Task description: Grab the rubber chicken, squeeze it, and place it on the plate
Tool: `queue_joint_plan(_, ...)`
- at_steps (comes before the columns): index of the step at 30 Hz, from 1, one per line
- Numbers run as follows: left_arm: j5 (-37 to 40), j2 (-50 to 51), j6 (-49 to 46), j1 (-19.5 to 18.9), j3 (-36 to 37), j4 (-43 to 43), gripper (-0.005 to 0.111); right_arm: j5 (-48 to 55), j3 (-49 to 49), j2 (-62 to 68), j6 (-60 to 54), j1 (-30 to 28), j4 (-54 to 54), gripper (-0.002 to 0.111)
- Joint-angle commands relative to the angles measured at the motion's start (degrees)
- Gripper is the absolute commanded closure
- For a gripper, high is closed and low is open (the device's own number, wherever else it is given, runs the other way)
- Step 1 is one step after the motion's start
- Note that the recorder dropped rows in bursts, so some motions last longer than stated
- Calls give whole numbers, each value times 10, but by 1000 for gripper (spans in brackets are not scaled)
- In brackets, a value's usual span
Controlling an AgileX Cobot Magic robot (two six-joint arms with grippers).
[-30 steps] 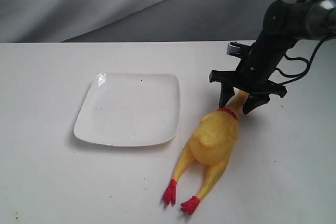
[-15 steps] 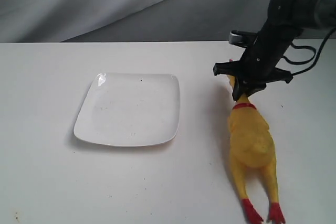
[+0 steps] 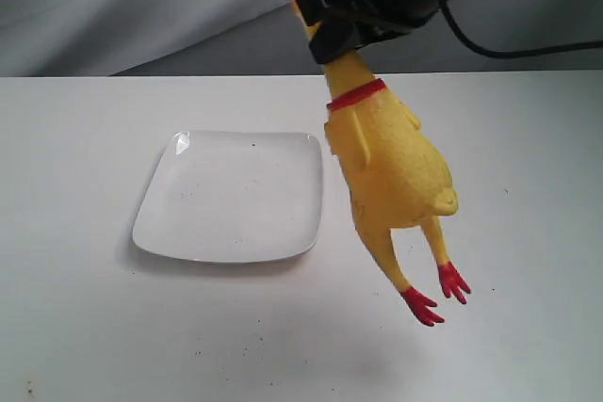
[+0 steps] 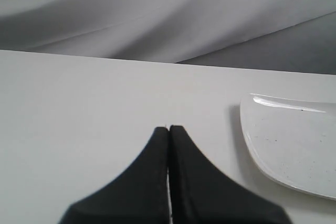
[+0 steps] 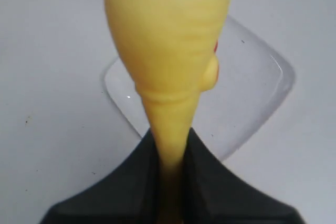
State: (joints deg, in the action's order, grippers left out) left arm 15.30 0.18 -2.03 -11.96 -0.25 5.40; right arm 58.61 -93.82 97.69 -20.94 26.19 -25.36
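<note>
The yellow rubber chicken (image 3: 391,167) hangs in the air, head up and red feet down, just right of the white square plate (image 3: 231,197). My right gripper (image 3: 330,21) is shut on its thin neck, above the red band. In the right wrist view the chicken (image 5: 168,45) swells out from between the black fingers (image 5: 126,182), with the plate (image 5: 252,93) below it. My left gripper (image 4: 168,128) is shut with nothing in it, well above the table; the plate's edge (image 4: 294,145) lies off to one side of it. The left gripper is out of the exterior view.
The white table (image 3: 94,327) stretches around the plate, with a few dark specks on it. A grey cloth backdrop (image 3: 141,7) hangs behind the table's far edge. A black cable (image 3: 528,44) trails from the right arm.
The right gripper has lifted the chicken by its neck off the table and carried it up and to the left, toward the plate. Its body now dangles free.
</note>
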Motion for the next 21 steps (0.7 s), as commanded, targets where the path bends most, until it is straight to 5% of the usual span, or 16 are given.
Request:
queue_joint_plan(1,0,-2,-1,-1,3,-1,107,-31,-2,-34,-48,50,-28,108)
queue_joint_plan(5,-27,-2,-27,-1,3,-41,107,-41,-2,-42,-131,90,-116,108)
queue_joint_plan(11,-215,-2,1,-1,3,-23,107,-40,-2,-42,-224,126,-162,108)
queue_joint_plan(18,-329,-2,4,-1,3,-23,107,7,-2,-46,-276,126,-211,108)
queue_joint_plan(21,-359,-2,88,-1,3,-23,107,20,-2,-53,-281,126,-211,108)
